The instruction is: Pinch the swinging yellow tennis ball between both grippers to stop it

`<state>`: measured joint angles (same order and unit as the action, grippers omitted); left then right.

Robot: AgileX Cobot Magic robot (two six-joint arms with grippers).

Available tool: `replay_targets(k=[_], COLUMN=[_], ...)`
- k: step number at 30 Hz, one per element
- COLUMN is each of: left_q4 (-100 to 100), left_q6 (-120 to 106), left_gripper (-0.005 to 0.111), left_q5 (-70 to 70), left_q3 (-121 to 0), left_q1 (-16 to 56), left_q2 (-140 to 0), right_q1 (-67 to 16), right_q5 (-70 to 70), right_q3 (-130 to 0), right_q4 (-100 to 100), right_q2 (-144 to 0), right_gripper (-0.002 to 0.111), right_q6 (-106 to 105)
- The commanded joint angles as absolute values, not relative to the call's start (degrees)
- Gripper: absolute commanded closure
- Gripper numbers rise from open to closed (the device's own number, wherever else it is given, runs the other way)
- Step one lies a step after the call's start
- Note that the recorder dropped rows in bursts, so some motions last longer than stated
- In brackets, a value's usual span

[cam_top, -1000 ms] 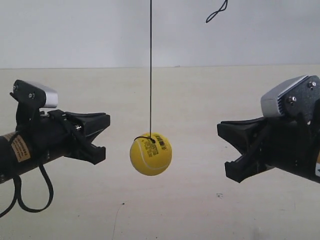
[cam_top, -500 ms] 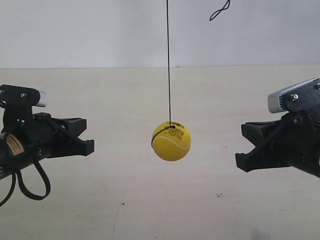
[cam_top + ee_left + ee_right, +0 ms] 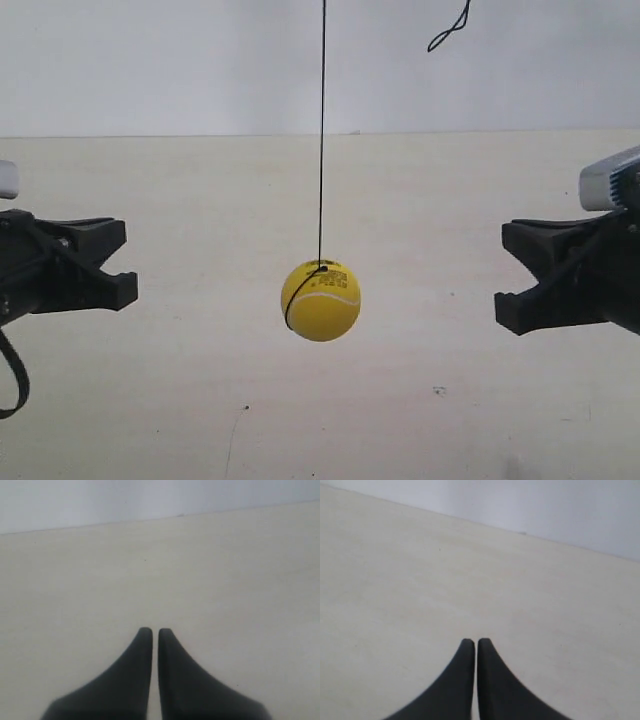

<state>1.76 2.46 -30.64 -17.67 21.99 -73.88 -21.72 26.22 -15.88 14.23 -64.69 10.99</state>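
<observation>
The yellow tennis ball (image 3: 320,300) hangs on a thin black string (image 3: 322,130) in mid-air, about halfway between the two black grippers, touching neither. The gripper at the exterior view's left (image 3: 118,262) points at the ball from well off to that side. Opposite it, the gripper at the exterior view's right (image 3: 505,270) stands about as far away. In the left wrist view my left gripper (image 3: 151,630) is shut, with only a thin slit between the jaws. My right gripper (image 3: 472,641) is shut the same way. Neither wrist view shows the ball.
A cream tabletop (image 3: 320,420) lies below, with a white wall (image 3: 200,60) behind. A loop of black cord (image 3: 450,28) dangles at the top. A black strap (image 3: 12,380) hangs under the arm at the exterior view's left.
Both grippers have drawn back outward, away from the ball. The ball swung toward the exterior view's right, then partly back toward the middle.
</observation>
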Motion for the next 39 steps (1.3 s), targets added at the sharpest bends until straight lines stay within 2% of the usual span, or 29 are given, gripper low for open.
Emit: replay_targets(k=[1,18,39], left_q4=[2.56,6.55,6.44], left_q6=[1.99,1.19,1.59], left_gripper=[0.102,0.102,0.102], left_q5=[-34.04,-36.12,-17.29], left_q3=[-13.63,-1.94,-1.63], left_q1=[22.32,22.32,22.32], left_q2=[-66.96,-39.47,-16.48], right_q1=[-21.87,-21.87,-21.87], right_q5=[26.48,33.45,33.62], right_q3=[-13.36,-4.64,-4.51], right_q4=[13.89,13.89,13.89], right_q2=[-57.07,-36.57,-34.94], right_gripper=[0.108,0.108,0.108], right_q6=[10.81,9.92,10.18])
